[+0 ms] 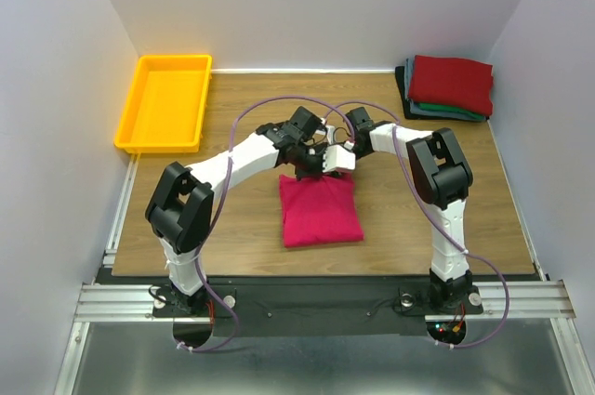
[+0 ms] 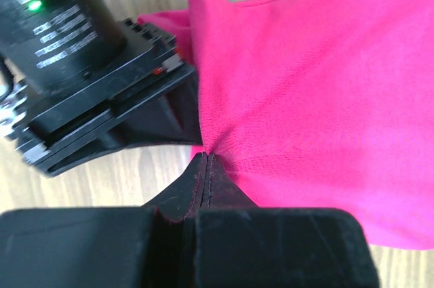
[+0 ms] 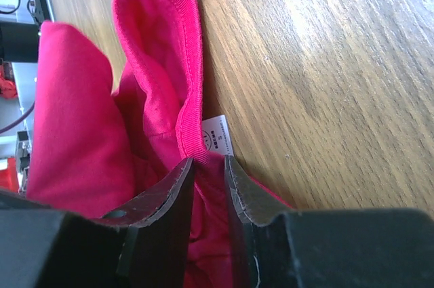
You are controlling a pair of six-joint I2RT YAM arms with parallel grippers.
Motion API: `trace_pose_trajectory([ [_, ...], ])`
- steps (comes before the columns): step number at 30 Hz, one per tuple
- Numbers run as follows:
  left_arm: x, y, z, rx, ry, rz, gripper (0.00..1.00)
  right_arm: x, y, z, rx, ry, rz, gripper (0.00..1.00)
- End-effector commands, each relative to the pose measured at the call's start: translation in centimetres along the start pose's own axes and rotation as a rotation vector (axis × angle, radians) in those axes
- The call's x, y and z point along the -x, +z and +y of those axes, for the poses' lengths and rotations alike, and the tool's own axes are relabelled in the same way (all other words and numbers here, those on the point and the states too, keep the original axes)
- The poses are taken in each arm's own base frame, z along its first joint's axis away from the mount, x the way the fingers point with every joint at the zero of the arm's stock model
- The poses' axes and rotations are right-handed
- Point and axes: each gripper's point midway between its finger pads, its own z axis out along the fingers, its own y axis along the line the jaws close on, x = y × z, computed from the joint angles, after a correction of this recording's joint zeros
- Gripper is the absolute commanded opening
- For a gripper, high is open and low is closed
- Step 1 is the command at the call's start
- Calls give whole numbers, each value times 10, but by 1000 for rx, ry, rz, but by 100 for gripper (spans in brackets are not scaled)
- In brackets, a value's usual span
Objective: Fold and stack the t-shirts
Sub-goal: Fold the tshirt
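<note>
- The crimson t-shirt lay on the wooden table near the middle, just in front of both grippers. It was folded into a rough rectangle, with its far edge bunched and lifted.
- The left gripper had its jaws pressed together on a thin pinch of the cloth's edge, and creases fanned out from that point.
- The right gripper stood at the ribbed collar, its jaws slightly apart with a thick fold of cloth filling the gap. A white size tag marked "S" showed beside it.
- A stack of folded t-shirts sat at the far right corner, dark red on top, teal and dark grey beneath.
</note>
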Motion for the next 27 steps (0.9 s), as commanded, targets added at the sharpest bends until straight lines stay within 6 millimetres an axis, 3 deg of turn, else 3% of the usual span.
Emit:
trace_pose_trajectory([
  [1, 13, -23, 44, 140, 76, -30, 0, -14, 9, -13, -29, -4, 36, 31],
  [9, -18, 0, 51, 132, 80, -5, 0, 4, -3, -17, -101, -52, 15, 34],
  [15, -17, 9, 41, 85, 88, -40, 0, 53, -36, -30, -248, -125, -56, 37],
  [18, -19, 8, 25, 52, 108, -54, 0, 72, -53, -37, -256, -112, -104, 36],
  [22, -20, 8, 15, 42, 112, -47, 0, 72, -42, -39, -184, -88, -101, 31],
  [27, -12, 5, 11, 43, 121, -58, 0, 47, -13, -37, -30, 14, -58, 16],
])
